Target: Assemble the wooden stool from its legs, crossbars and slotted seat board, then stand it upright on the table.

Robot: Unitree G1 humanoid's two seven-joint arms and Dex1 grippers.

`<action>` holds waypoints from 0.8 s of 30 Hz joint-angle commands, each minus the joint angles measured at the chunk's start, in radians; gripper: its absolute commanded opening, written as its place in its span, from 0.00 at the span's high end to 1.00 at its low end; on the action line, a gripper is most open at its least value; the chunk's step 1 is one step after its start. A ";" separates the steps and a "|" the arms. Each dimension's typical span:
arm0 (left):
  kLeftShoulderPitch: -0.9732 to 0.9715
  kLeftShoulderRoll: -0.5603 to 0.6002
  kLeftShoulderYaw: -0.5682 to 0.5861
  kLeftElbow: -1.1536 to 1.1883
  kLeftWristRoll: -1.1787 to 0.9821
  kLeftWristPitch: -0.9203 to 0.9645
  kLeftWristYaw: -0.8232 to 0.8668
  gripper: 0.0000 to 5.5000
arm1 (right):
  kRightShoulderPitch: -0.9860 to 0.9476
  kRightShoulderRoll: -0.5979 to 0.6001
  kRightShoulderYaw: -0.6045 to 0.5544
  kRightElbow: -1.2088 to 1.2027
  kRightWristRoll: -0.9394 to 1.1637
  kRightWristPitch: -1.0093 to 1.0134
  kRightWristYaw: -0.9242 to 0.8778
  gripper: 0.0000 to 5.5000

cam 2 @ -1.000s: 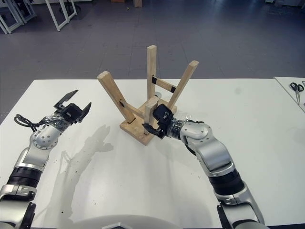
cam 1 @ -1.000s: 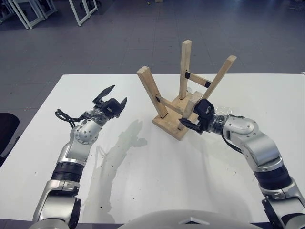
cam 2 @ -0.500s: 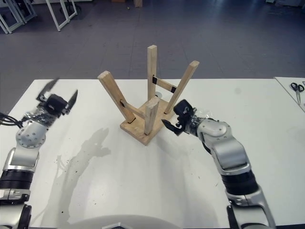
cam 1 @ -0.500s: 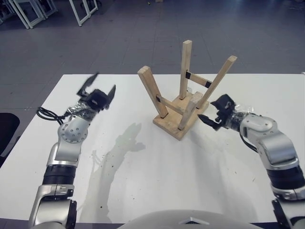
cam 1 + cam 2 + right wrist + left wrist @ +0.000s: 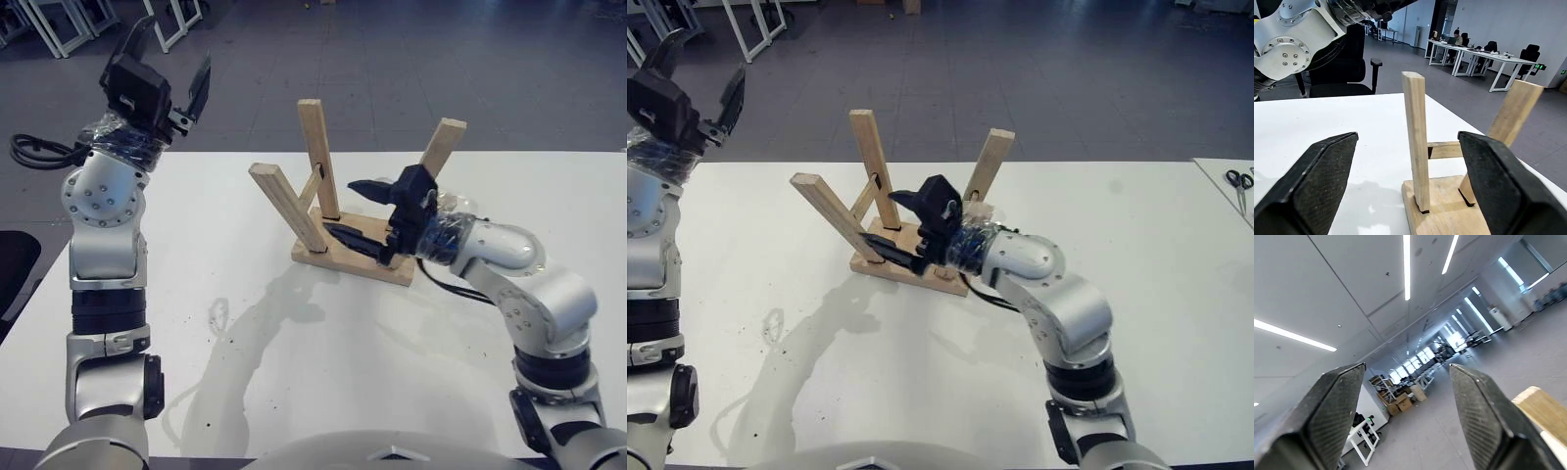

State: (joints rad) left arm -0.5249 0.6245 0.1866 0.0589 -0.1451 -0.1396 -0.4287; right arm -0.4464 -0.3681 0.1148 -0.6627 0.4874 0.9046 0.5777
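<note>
Left gripper (image 5: pixel 171 49) risen high, left of and well apart from the upturned pale wooden stool (image 5: pixel 338 262), fingers apart | right gripper (image 5: pixel 364 211) swung back in from the stool's right, fingers spread wide over its seat board, clamped on nothing | stool turned, seat board flat on white tabletop (image 5: pixel 294 372), legs pointing up.

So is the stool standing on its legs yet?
No, the stool rests on its seat board, legs pointing up.
</note>
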 commanded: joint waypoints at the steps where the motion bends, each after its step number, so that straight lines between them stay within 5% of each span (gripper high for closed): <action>1: -0.054 0.019 0.043 0.005 -0.224 0.124 -0.182 0.42 | -0.076 -0.008 -0.103 -0.088 0.136 0.090 -0.020 0.31; 7: -0.034 0.145 0.074 0.109 -0.530 0.450 -0.615 0.42 | -0.212 -0.105 -0.347 0.011 0.365 0.161 -0.005 0.31; 12: -0.091 0.234 0.045 0.255 -0.578 0.595 -0.885 0.42 | -0.175 -0.270 -0.407 0.161 0.455 0.148 0.166 0.31; 17: -0.148 0.183 -0.067 0.355 -0.471 0.529 -1.001 0.42 | -0.095 -0.386 -0.327 0.291 0.360 0.028 0.348 0.31; 24: -0.175 0.108 -0.143 0.482 -0.352 0.413 -1.054 0.42 | -0.110 -0.378 -0.105 0.513 0.185 -0.142 0.510 0.31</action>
State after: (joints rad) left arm -0.6736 0.7513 0.0548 0.5094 -0.5256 0.3022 -1.4721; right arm -0.5301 -0.7529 -0.0414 -0.2206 0.7168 0.8059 1.0443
